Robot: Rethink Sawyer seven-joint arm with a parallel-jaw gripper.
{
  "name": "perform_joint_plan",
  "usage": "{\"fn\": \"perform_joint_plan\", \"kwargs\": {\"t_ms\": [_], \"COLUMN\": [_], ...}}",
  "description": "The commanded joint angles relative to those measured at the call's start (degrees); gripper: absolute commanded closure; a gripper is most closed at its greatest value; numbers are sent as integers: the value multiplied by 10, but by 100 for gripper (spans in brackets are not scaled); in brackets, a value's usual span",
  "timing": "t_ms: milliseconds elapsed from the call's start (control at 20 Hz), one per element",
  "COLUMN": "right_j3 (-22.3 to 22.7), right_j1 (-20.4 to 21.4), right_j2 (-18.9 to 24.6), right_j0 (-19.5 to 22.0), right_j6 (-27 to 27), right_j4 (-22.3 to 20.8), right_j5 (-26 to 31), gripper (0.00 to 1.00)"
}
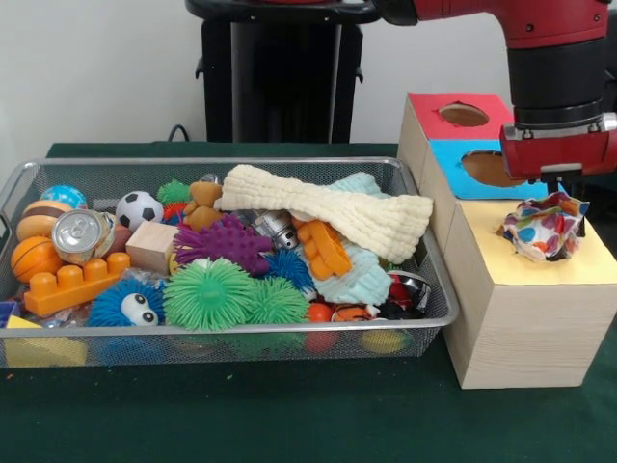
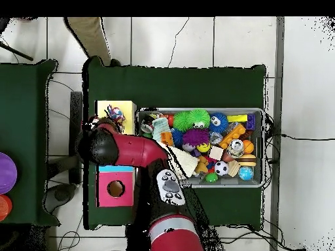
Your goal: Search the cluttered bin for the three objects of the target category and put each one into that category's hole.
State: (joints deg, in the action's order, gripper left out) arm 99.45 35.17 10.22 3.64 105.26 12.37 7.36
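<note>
A crumpled polka-dot cloth (image 1: pixel 544 228) rests on the yellow end (image 1: pixel 578 265) of the wooden sorting box, seen from overhead as a small bundle (image 2: pixel 116 115). My gripper (image 1: pixel 563 191) reaches down into it, its fingers closed on the cloth. The blue section's hole (image 1: pixel 485 168) and the red section's hole (image 1: pixel 464 115) are uncovered. In the wire bin (image 1: pixel 439 318), a cream waffle cloth (image 1: pixel 328 207) lies across the top of the pile. A pale teal cloth (image 1: pixel 362 282) lies under it.
The bin also holds an orange toy brick (image 1: pixel 72 283), a soccer ball (image 1: pixel 139 208), a tin can (image 1: pixel 79 234), a wooden block (image 1: pixel 152 246) and green (image 1: pixel 207 294) and purple (image 1: pixel 224 241) spiky balls. A person's leg (image 2: pixel 91 36) shows at the overhead view's top.
</note>
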Motion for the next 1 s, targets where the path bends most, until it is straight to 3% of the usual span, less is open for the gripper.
{"fn": "perform_joint_plan", "kwargs": {"t_ms": [50, 350, 650, 1000], "right_j3": [43, 44, 8, -12], "right_j1": [-59, -66, -65, -63], "right_j2": [19, 11, -73, -104], "right_j0": [-10, -17, -63, -62], "right_j6": [127, 127, 92, 56], "right_j4": [5, 6, 3, -17], "right_j5": [-48, -63, 13, 62], "gripper": [100, 100, 100, 100]}}
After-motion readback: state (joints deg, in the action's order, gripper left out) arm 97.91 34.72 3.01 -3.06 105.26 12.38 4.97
